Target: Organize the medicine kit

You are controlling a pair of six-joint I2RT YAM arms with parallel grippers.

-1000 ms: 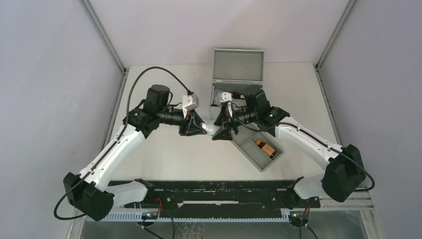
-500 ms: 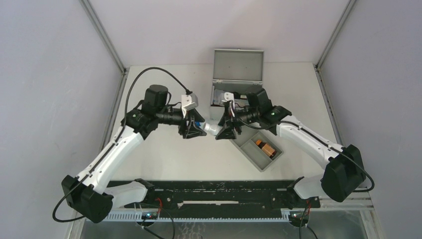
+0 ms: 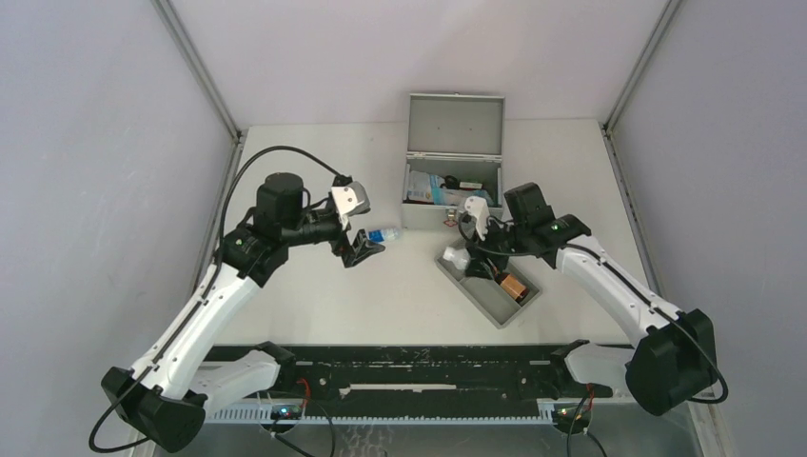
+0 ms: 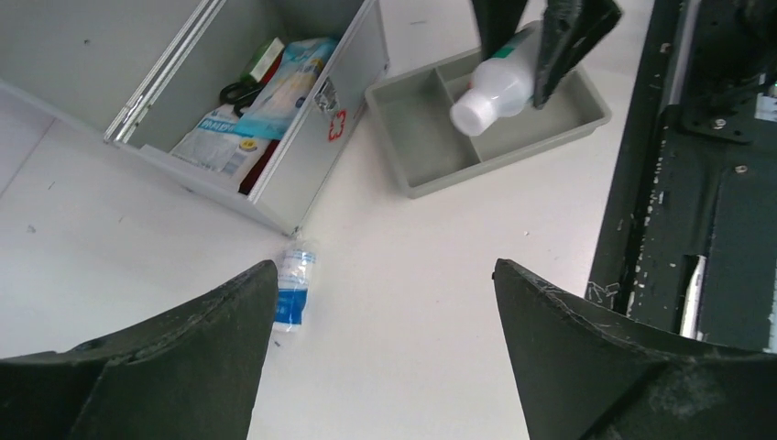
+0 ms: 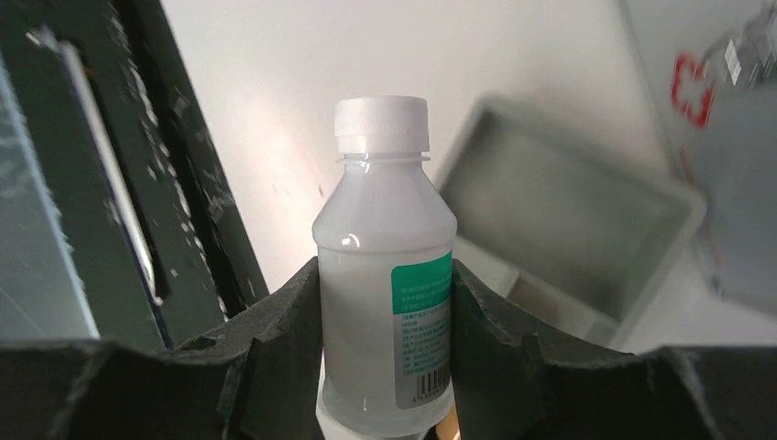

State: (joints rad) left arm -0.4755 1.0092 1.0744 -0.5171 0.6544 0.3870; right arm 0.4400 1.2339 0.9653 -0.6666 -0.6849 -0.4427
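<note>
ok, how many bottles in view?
3: white bottle in the right end effector over the tray; small blue-and-clear bottle lying beside the medicine kit; amber bottle in the tray. More may be hidden inside the kit.

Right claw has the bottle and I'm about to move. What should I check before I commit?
1. Right claw grip on white bottle: ok, clamped on both sides of its body.
2. Bottle over the tray: ok. Which compartment it is over: cannot tell.
3. Free tray space: ok, one compartment is bare and a brown item lies in the other.
4. Left claw open and empty: ok.
5. Medicine kit lid up: ok.
6. Small blue-labelled bottle put away: not ok, it lies on the table beside the kit.
</note>
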